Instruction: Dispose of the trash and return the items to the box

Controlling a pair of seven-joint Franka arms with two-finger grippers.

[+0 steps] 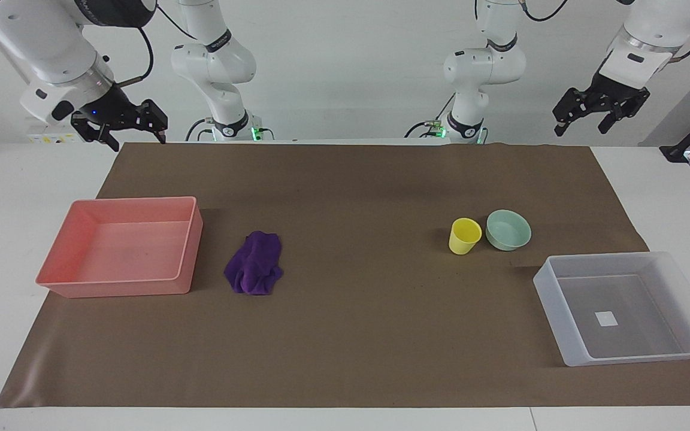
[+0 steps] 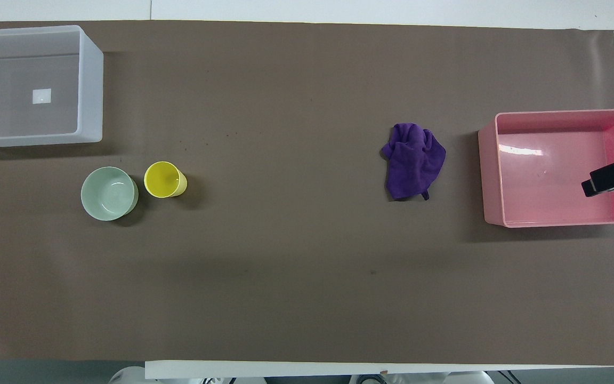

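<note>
Brown mat point(image 1: 357, 335): facing view alone shows both end effectors' spread fingers.

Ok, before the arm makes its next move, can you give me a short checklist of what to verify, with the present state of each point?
1. Purple cloth lies free on the mat beside the pink tray, nothing on it: ok.
2. Pink tray holds nothing: ok.
3. Right claw open and holding nothing, raised over the robots' edge of the table: ok.
4. Left claw open and holding nothing, waiting raised at its own end: ok.
5. Yellow cup and mint bowl upright, close together but whether touching: cannot tell.
6. Clear box holds only its white sticker: ok.
</note>
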